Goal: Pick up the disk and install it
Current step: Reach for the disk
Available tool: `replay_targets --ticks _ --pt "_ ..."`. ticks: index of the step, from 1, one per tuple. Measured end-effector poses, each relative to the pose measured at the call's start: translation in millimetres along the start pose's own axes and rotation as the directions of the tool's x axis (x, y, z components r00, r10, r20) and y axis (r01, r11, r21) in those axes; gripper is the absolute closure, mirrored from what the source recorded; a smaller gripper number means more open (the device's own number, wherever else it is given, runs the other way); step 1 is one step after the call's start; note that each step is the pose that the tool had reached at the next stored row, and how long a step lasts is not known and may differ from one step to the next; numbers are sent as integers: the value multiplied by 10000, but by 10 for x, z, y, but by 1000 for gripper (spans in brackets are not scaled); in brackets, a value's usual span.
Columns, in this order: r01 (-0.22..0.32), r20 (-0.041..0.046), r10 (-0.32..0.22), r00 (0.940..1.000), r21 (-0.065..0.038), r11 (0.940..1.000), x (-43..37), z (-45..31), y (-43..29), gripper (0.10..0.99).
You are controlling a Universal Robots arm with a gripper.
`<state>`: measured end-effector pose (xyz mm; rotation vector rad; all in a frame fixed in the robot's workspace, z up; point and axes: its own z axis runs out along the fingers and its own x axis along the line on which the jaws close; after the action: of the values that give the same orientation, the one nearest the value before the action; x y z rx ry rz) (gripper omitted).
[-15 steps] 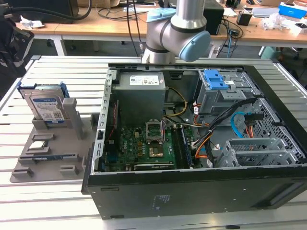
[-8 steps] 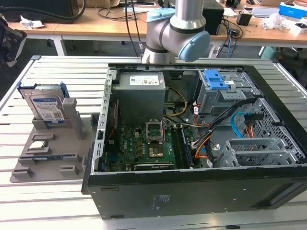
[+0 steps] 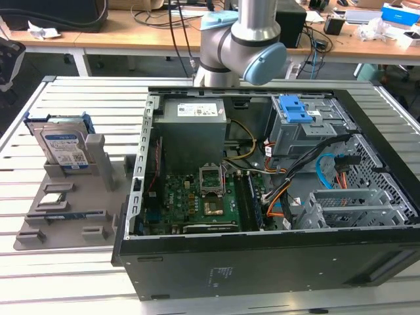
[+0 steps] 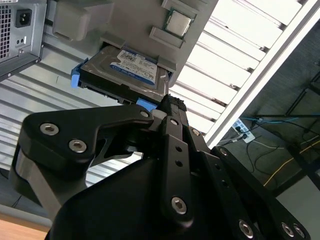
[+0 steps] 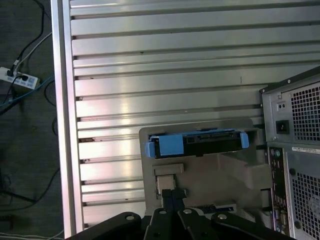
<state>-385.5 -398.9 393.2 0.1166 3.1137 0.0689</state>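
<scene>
The disk (image 3: 63, 146) is a silver-grey hard drive with a white-and-blue label in a bright blue frame. It stands tilted in a slot of the grey holder (image 3: 98, 170) on the exterior view's left. The second wrist view shows its labelled face (image 4: 131, 66), and the first wrist view shows its blue-framed edge (image 5: 195, 143). My gripper (image 5: 173, 192) (image 4: 169, 102) hangs well above the holder, apart from the disk. Its black fingers are pressed together with nothing between them.
An open computer case (image 3: 262, 249) lies in the middle of the slatted metal table (image 3: 79, 92), with a grey drive bay (image 3: 308, 134) and its blue latch (image 3: 295, 108) inside. The holder also carries a processor chip (image 4: 179, 22). The case's rear panel (image 5: 295, 150) is beside the holder.
</scene>
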Motion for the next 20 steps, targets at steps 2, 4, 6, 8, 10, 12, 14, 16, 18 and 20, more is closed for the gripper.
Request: replay_targets --ticks 2,4,6,8,10,12,14,16,18,20 --pt "0 0 0 10000 0 10000 25 -1 -2 980" --pt "0 0 0 10000 0 10000 60 -2 -4 980" --pt "0 0 0 10000 0 10000 88 -2 -7 980" --pt "1 0 -1 10000 0 10000 93 -2 -7 980" --pt "0 0 0 10000 0 10000 96 -2 -7 980" --pt "1 0 -1 10000 0 10000 98 -2 -7 980" --pt "1 0 -1 10000 0 10000 99 -2 -7 980" --pt "0 0 0 10000 0 10000 101 -3 -8 980" --pt "0 1 0 10000 0 10000 102 -2 -8 980" --pt "1 0 -1 10000 0 10000 105 -2 -8 980"
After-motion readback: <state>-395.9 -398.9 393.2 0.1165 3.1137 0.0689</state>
